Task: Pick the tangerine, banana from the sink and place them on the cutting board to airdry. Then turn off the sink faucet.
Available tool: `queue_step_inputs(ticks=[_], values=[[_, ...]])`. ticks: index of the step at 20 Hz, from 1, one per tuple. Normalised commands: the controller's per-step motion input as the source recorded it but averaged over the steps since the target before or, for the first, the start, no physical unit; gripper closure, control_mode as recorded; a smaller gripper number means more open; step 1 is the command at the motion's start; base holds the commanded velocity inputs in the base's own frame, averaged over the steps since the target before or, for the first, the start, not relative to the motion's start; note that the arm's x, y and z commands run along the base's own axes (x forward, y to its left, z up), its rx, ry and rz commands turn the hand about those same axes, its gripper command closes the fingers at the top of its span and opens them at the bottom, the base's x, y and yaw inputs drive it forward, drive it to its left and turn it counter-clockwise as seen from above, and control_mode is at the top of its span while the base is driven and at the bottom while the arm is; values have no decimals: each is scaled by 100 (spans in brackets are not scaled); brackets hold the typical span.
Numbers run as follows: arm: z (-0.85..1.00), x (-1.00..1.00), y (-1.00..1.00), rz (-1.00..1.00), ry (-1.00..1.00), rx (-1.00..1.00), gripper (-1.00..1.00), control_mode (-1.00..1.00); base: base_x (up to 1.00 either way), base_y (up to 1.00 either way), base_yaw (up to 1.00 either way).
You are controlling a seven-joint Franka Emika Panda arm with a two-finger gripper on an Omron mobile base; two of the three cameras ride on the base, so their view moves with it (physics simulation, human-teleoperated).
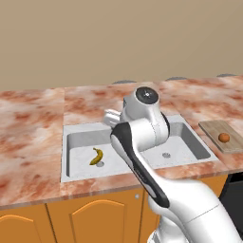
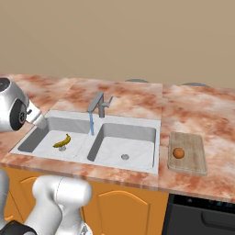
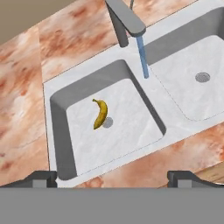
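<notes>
The banana (image 1: 97,156) (image 2: 62,141) (image 3: 100,113) lies on the floor of the sink's (image 2: 90,141) (image 3: 175,127) left basin, next to the drain. The tangerine (image 1: 224,137) (image 2: 178,153) rests on the cutting board (image 1: 214,128) (image 2: 193,156), right of the sink on the counter. Water runs in a blue stream from the sink faucet (image 2: 98,104) (image 3: 124,22) onto the divider between the basins. My gripper (image 3: 113,178) hangs open and empty high above the front rim of the left basin, looking down at the banana.
The pinkish marble counter (image 2: 197,110) stretches to both sides of the sink, with a beige wall behind. Orange cabinet doors (image 1: 95,220) run below the counter's front edge, and a dark appliance (image 2: 202,215) sits under the cutting board. The right basin (image 2: 126,144) holds just its drain.
</notes>
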Motion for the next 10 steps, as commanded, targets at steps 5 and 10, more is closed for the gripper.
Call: queue_step_inputs(ticks=[5, 10], values=[[-7, 6, 20, 10, 0, -8, -100, -100, 0, 0, 0], [-21, 0, 4, 10, 0, -9, -100, -100, 0, 0, 0]])
